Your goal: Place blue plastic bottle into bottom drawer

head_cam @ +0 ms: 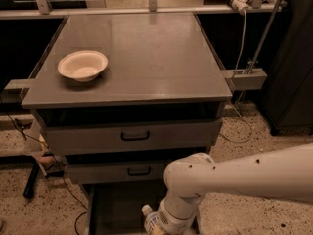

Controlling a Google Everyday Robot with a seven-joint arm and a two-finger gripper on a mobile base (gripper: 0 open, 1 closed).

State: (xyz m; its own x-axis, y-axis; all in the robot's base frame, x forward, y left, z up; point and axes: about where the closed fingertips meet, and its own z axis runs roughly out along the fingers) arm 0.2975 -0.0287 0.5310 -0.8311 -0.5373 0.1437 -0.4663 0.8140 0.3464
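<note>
The blue plastic bottle, clear with a white cap and a blue-and-white label, shows at the bottom edge of the camera view, cap pointing up and left. My gripper sits at the end of the white arm, mostly cut off by the bottom edge, and is shut on the bottle. It holds the bottle over the bottom drawer, which is pulled open and shows its dark floor. The lower part of the bottle and the front of the drawer are out of view.
A white bowl sits at the left of the grey cabinet top. Two upper drawers with black handles are slightly ajar. Cables lie on the floor at the left. A dark cabinet stands at the right.
</note>
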